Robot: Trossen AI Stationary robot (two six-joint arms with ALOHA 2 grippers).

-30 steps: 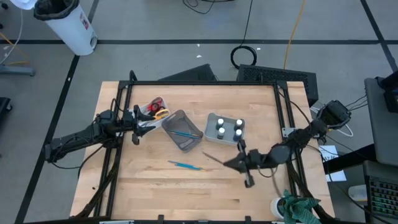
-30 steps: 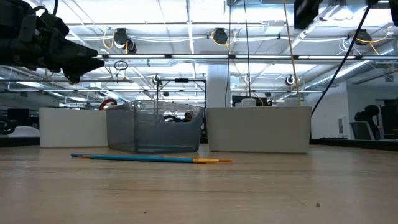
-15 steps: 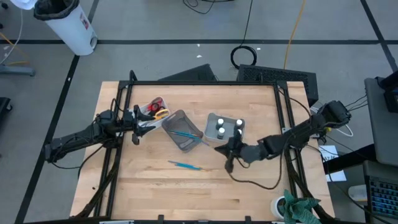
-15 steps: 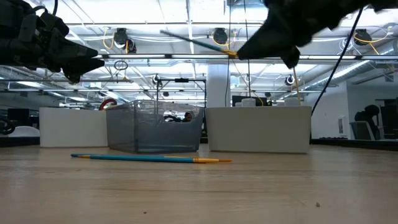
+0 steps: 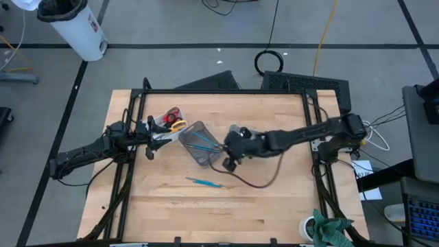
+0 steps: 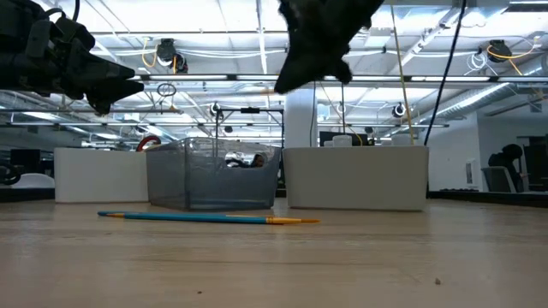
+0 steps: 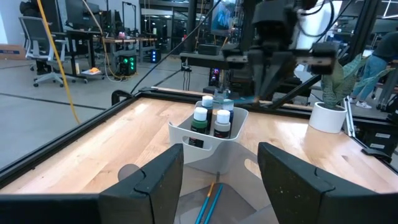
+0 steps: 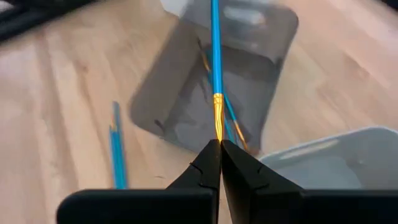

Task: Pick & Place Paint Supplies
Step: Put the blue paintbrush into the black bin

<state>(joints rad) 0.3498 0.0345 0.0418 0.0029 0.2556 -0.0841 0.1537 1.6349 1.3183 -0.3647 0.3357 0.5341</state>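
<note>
One brush (image 8: 216, 59) sits pinched in the right gripper (image 8: 219, 144), fingers squeezed tight on its orange end, the blue handle reaching out over the grey mesh bin (image 8: 273, 46). Half a second ago this gripper was just in front of the white tub; now it has swung across to the bin's near corner (image 5: 230, 156), and a second ago it was also in front of the tub. Inside the bin (image 5: 194, 157) two other brushes already lie on the bottom. On the bare wood in front of it, two more blue brushes lie flat, same place as before, well apart from both arms. Behind the right arm the white tub (image 7: 193, 137) holds four little bottles (image 7: 222, 123) with white caps, upright and packed together. Over on the left, the other gripper (image 5: 152, 137) hasn't budged: it hovers beside the tray with the scissors (image 5: 171, 120), fingers (image 7: 152, 186) about half open and holding nothing.
</note>
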